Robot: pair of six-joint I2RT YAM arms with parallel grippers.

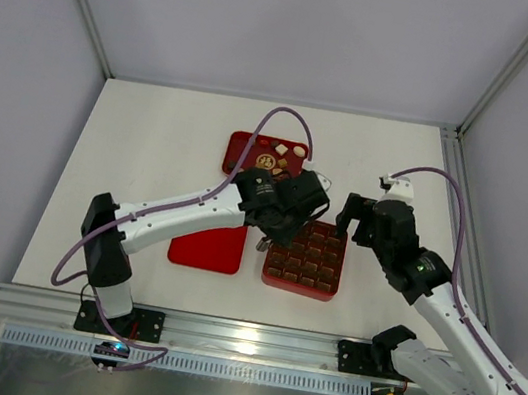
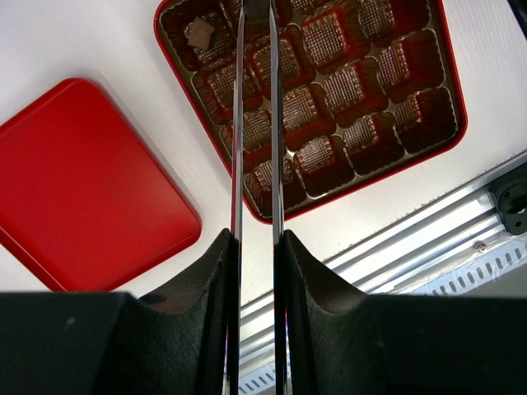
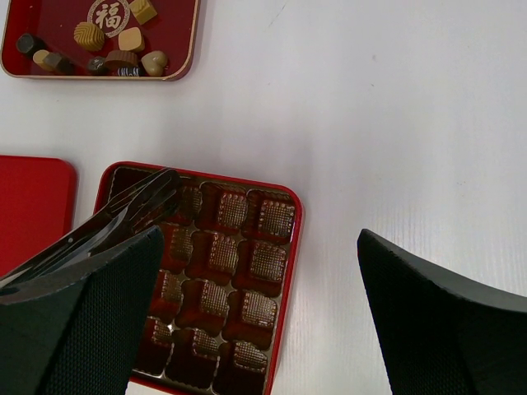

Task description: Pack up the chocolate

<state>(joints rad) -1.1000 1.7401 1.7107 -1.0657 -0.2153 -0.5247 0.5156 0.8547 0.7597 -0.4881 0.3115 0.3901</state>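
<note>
Several chocolates (image 3: 123, 49), dark, tan and cream, lie in a red tray (image 3: 185, 49) at the back, which also shows in the top view (image 1: 266, 157). One brown chocolate (image 2: 200, 33) sits in a corner cell of the red gridded box (image 2: 449, 123). My left gripper (image 2: 255, 239) is shut on metal tongs (image 2: 236, 123) whose blades reach over the box's back-left cells; a dark piece shows between the blade tips. My right gripper (image 3: 259, 239) is wide open and empty, above the box's right side (image 1: 306, 257).
The flat red lid (image 1: 207, 246) lies left of the box and touches none of it. The aluminium rail (image 1: 250, 342) runs along the table's near edge. White walls and frame posts enclose the table.
</note>
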